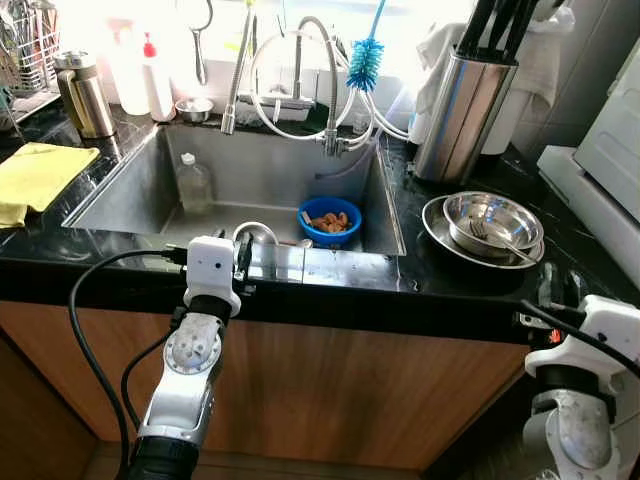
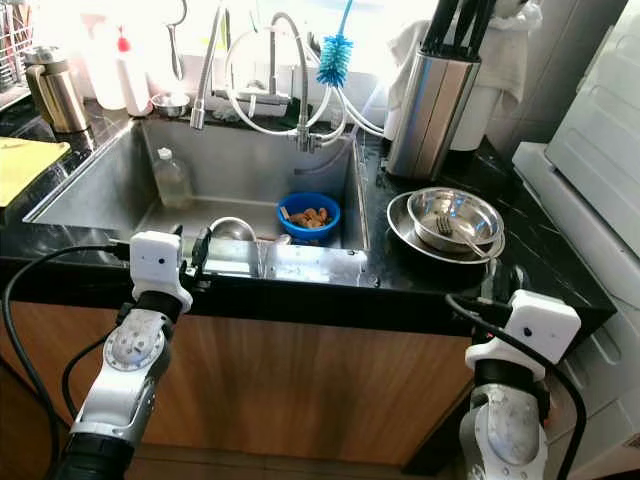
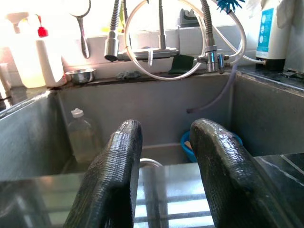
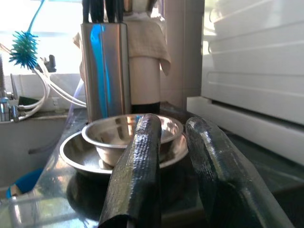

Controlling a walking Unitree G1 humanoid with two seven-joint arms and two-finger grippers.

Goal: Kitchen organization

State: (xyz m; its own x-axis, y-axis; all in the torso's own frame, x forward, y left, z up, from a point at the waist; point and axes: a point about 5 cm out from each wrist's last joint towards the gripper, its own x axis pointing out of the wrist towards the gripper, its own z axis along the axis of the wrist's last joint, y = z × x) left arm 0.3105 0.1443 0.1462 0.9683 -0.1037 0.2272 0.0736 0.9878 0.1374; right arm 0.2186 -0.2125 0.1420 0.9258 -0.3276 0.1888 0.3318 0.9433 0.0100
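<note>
The steel bowl (image 1: pixel 492 222) sits nested in a wider steel dish (image 1: pixel 437 232) on the black surface (image 1: pixel 470 280) right of the sink (image 1: pixel 250 180), with a fork (image 1: pixel 497 238) lying inside it. Behind it stands a tall steel holder (image 1: pixel 462 110).

The right gripper (image 4: pixel 173 161) is low at the near edge of the surface, aimed straight at the bowl, its fingers slightly apart and holding nothing. The likely step is picking up this stack. It would do well to open wider, come in level and pinch the bowl's near rim, keeping the lift slow so the fork does not slide out.

The left gripper (image 3: pixel 164 166) rests over the sink's near rim, also a little open and empty, facing a blue bowl (image 1: pixel 329 220) of food scraps and a bottle (image 1: pixel 194 183) in the sink.
</note>
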